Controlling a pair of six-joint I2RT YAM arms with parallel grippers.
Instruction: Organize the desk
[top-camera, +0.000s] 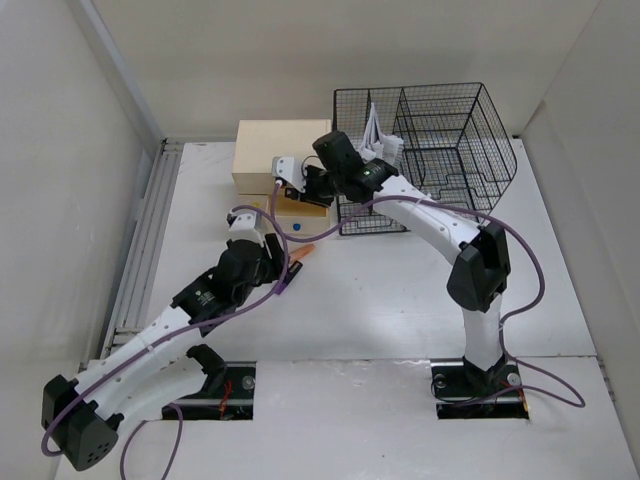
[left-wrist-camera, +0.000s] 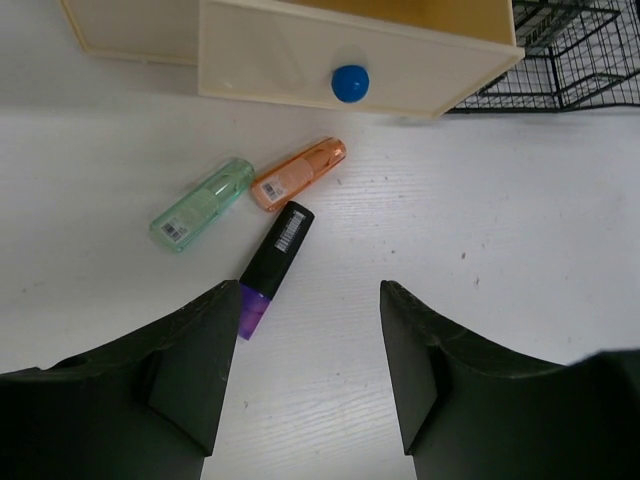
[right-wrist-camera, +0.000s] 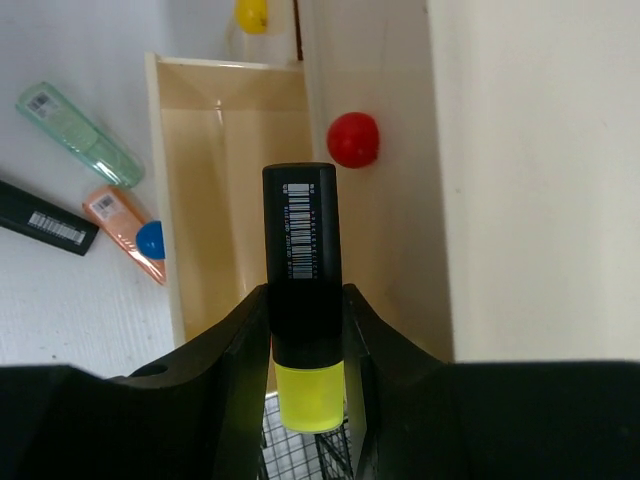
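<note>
White arms (top-camera: 140, 358), black joints (top-camera: 479, 266), purple cables (top-camera: 543, 272)

Showing green marker (left-wrist-camera: 201, 205), orange marker (left-wrist-camera: 299, 174), black-purple marker (left-wrist-camera: 274, 257) against white desk (left-wrist-camera: 480, 250), blue knob (left-wrist-camera: 350, 83) on beige drawer (left-wrist-camera: 265, 55), black-yellow barcoded marker (right-wrist-camera: 300, 245).

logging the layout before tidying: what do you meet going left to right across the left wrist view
green highlighter → orange highlighter → black wire organizer; the black-and-purple highlighter overlaps the first two, so left out
</note>
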